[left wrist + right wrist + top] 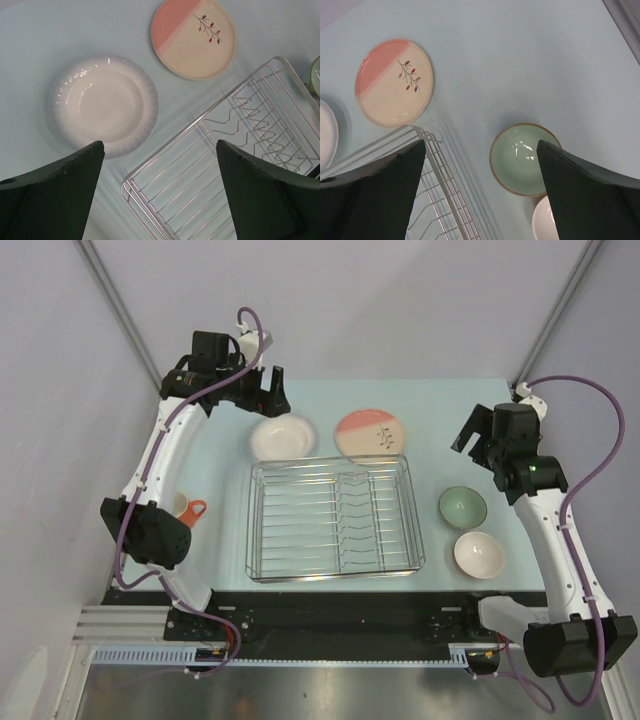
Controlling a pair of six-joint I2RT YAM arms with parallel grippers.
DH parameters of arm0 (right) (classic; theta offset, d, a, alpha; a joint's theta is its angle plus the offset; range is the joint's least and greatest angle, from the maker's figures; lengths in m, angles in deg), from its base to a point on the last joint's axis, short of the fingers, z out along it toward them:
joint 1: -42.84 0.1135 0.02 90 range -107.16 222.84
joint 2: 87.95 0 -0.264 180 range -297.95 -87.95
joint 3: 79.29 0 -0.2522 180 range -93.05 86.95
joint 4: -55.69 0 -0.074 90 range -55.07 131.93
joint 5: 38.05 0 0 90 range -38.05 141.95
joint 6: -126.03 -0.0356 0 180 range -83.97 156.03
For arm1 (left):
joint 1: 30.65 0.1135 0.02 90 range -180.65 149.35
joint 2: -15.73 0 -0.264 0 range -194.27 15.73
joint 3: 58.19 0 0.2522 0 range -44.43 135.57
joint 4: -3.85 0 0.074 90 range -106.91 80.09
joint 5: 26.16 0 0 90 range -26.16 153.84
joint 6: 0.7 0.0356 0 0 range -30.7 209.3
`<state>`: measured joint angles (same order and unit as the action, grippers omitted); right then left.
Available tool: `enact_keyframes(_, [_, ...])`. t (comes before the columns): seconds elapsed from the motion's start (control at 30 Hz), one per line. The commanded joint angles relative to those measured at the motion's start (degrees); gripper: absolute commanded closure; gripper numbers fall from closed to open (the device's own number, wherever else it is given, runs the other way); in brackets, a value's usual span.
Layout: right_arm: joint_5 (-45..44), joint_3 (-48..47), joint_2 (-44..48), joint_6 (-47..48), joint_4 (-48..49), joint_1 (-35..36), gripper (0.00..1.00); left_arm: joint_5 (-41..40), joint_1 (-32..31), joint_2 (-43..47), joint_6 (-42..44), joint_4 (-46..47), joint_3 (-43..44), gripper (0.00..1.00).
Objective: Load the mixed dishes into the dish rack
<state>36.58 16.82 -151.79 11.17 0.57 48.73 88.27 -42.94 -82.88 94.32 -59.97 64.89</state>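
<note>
Far left: orange mug upright on the table, handle pointing at the rack, partly hidden by the left arm's elbow.

Left gripper hangs above the far-left area. Fingers spread wide, nothing between them. Its wrist view looks down on the white bowl and the rack's corner.

White bowl sits right way up, just beyond the rack's far-left corner, not touching it.

Wire rack is mid-table between the two arms, long side running left-right. All visible dishes are on the table outside it.

Pink-and-cream plate lies flat, just beside the rack's far rim and to the right of the white bowl, twig mark facing up.

Green bowl is right of the rack, a clear gap between them.

Orange bowl with white inside is just nearer than the green one. Can't tell whether they touch.

Right gripper is up over the far-right area, beyond the green bowl. Fingers wide apart, holding nothing.
</note>
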Motion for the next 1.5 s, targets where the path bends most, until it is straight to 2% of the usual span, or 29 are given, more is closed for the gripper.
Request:
enact_keyframes(0.0, [-4.73, 1.57, 3.18, -2.99, -1.52, -1.14, 0.00, 1.50, 0.34, 2.63, -0.36, 2.16, 0.02, 0.00])
enact_keyframes(0.07, [-6.94, 4.28, 3.80, -7.03, -4.16, -3.24, 0.00, 1.42, 0.34, 2.89, -0.36, 2.34, -0.07, 0.00])
enact_keyframes(0.13, [-6.42, 6.31, 3.80, -9.05, -6.00, -8.24, 0.00, 0.80, 0.43, 3.24, -0.18, 2.69, 0.11, 0.00])
enact_keyframes(0.23, [-3.44, 10.62, 3.45, -13.36, -6.45, -13.08, 0.00, 0.36, 0.52, 3.33, 0.26, 2.87, 0.46, 0.00])
enact_keyframes(0.33, [0.61, 14.57, 4.24, -14.51, -4.09, -15.02, 0.00, 0.45, 0.52, 3.34, 0.61, 2.78, 0.37, 0.00])
enact_keyframes(0.57, [3.42, 20.38, 4.86, -15.13, -0.56, -16.17, 0.05, 0.10, 0.78, 3.33, 1.40, 2.87, -0.77, 0.00])
enact_keyframes(0.83, [3.07, 24.34, 1.17, -14.69, 2.25, -16.17, 0.21, -0.25, 1.22, 4.65, 1.93, 4.89, -3.76, 0.00])
enact_keyframes(1.07, [3.51, 27.59, -1.20, -15.66, 5.24, -16.09, 0.25, -0.26, 1.66, 5.44, 2.45, 5.50, -4.55, 0.00])
enact_keyframes(1.37, [1.84, 29.09, -8.31, -15.04, 11.48, -15.91, 0.31, 1.06, 2.36, 6.85, 2.45, 6.73, -6.57, 0.00])
enact_keyframes(1.47, [1.32, 28.21, -11.04, -14.60, 12.71, -15.30, 0.36, 1.24, 2.45, 7.55, 2.54, 7.08, -7.27, 0.00])
